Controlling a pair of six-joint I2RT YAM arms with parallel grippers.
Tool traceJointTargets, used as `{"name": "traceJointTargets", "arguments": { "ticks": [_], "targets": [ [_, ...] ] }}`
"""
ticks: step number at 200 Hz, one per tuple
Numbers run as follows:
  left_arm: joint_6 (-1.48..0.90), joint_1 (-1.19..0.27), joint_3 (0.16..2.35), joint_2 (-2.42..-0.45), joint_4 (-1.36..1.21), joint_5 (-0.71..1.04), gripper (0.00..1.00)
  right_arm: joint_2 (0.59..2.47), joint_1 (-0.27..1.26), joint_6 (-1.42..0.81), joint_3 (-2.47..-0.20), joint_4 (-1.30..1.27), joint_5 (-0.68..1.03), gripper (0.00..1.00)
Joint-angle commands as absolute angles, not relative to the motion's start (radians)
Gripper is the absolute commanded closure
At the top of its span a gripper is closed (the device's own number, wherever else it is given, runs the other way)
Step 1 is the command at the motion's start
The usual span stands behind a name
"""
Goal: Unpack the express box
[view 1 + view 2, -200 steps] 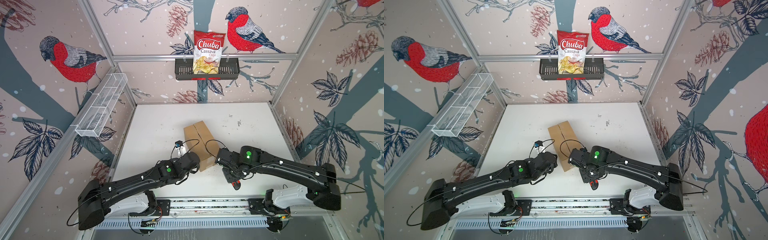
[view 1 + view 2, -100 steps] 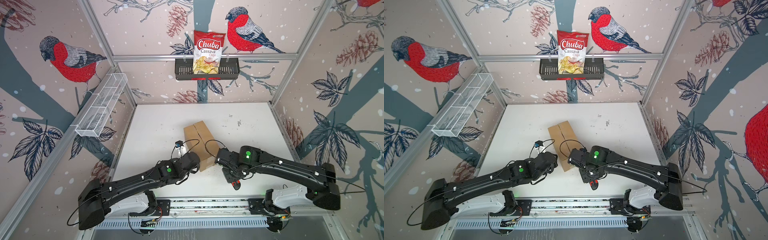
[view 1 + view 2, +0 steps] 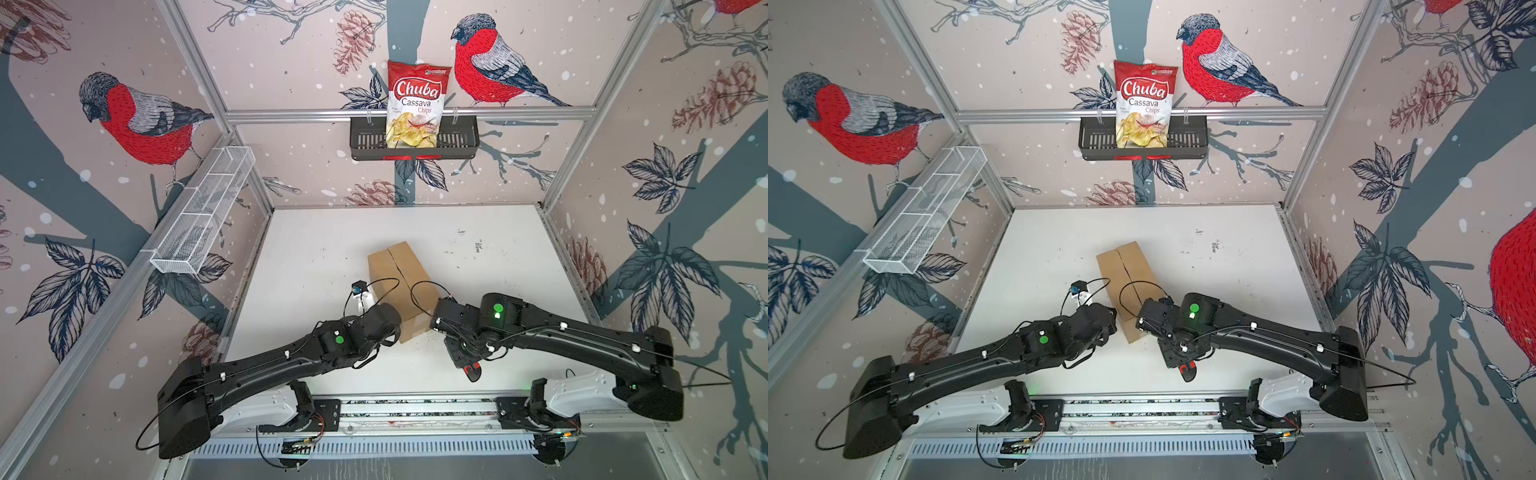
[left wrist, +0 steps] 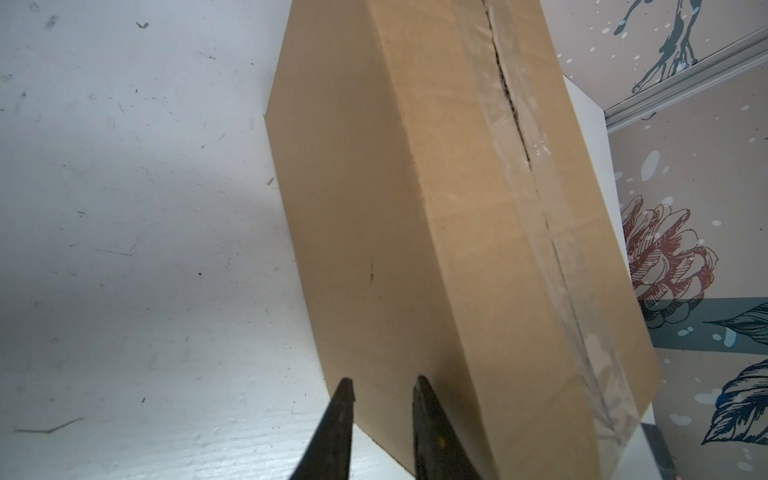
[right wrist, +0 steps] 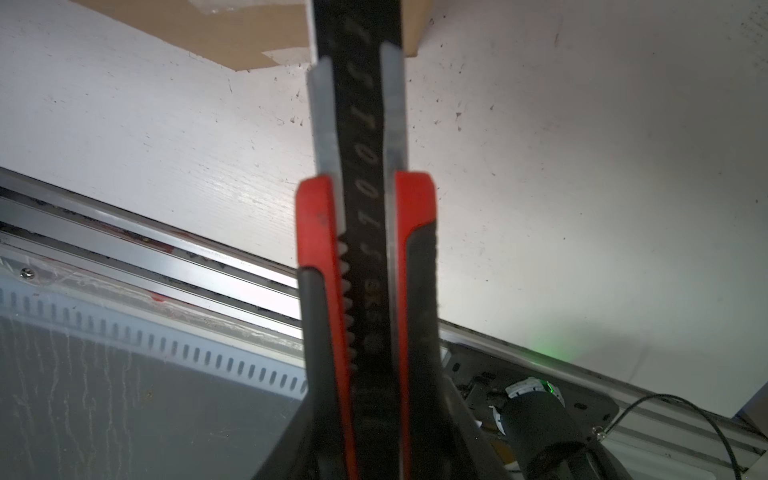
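The express box (image 3: 399, 282) (image 3: 1127, 278) is a brown carton lying slantwise on the white table, flaps closed. Clear tape covers its centre seam, and a dark slit shows along the seam's far part (image 4: 505, 83). My left gripper (image 4: 383, 384) stands at the box's left long side (image 4: 374, 249) near its near end, jaws a little apart with nothing between them. In both top views its wrist hides the fingers. My right gripper (image 3: 463, 357) (image 5: 374, 415) is shut on a red and black box cutter (image 5: 365, 249) (image 3: 471, 370) with its blade out. It sits just right of the box's near corner (image 5: 232, 33).
A Chuba chips bag (image 3: 417, 104) stands in a black slotted basket (image 3: 457, 143) on the back wall. A white wire shelf (image 3: 203, 216) hangs on the left wall. The metal rail (image 3: 415, 409) runs along the table's front edge. Bare tabletop (image 3: 498, 257) lies behind and beside the box.
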State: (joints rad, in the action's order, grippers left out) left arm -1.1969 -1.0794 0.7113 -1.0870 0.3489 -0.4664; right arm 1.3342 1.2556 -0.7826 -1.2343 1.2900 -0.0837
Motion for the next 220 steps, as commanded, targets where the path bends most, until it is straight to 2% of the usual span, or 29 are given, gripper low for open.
{"name": "traceJointTargets", "arguments": {
  "ticks": [1,220],
  "targets": [
    [-1.197,-1.082,0.710,-1.087,0.328,-0.458,0.73,1.334,1.258,-0.781,-1.239,1.295,-0.088,0.94],
    [-1.199,-1.088,0.707,-1.091,0.318,-0.460,0.74,1.345,1.270,-0.782,-1.245,1.267,-0.088,0.94]
  ]
}}
